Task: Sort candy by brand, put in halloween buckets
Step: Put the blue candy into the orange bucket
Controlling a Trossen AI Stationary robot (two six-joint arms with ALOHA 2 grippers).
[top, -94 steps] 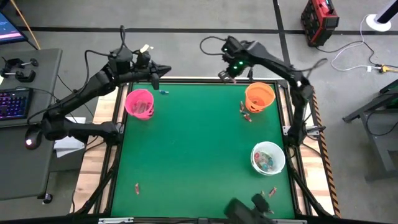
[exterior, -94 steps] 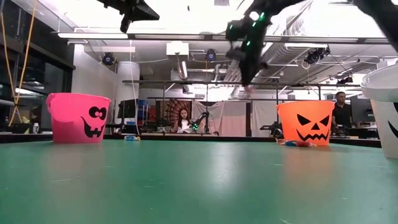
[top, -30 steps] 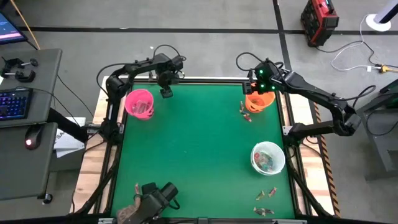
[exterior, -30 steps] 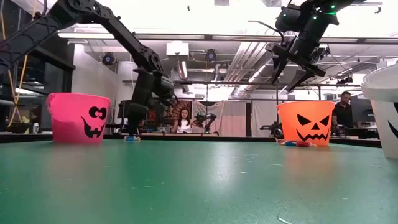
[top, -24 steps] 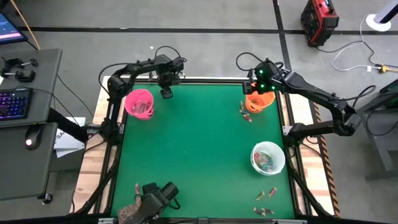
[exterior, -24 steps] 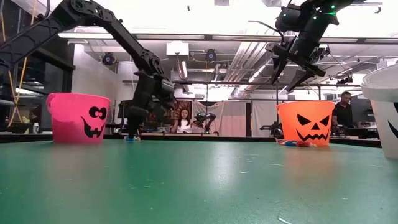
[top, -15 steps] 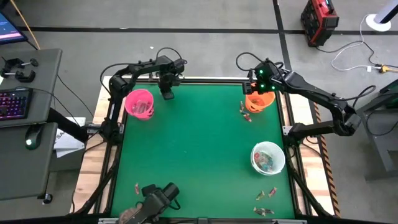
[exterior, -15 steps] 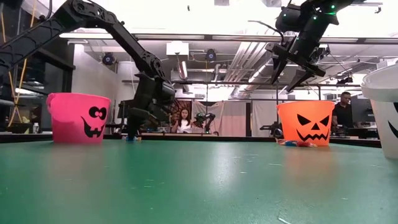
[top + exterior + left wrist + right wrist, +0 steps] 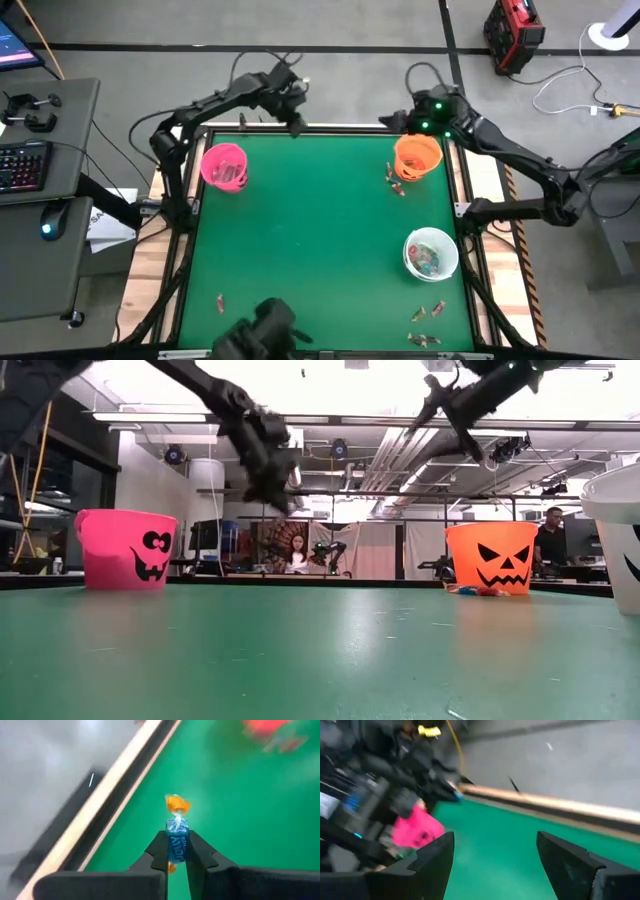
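From above, the left gripper (image 9: 297, 126) is seen at the table's (image 9: 320, 250) far edge, upper middle of the frame, right of the pink bucket (image 9: 224, 166). The right gripper (image 9: 392, 122) is held just left of the orange bucket (image 9: 417, 156); the white bucket (image 9: 431, 254) is placed lower right, with loose sweets (image 9: 428, 313) scattered below it.

At table level, the pink bucket is set at left and the orange bucket at right, both arms raised above them.

On the left wrist, a blue sweet (image 9: 177, 839) with orange twisted ends is clamped between the fingers (image 9: 158, 854).

On the right wrist, the jaws are spread wide, nothing held.
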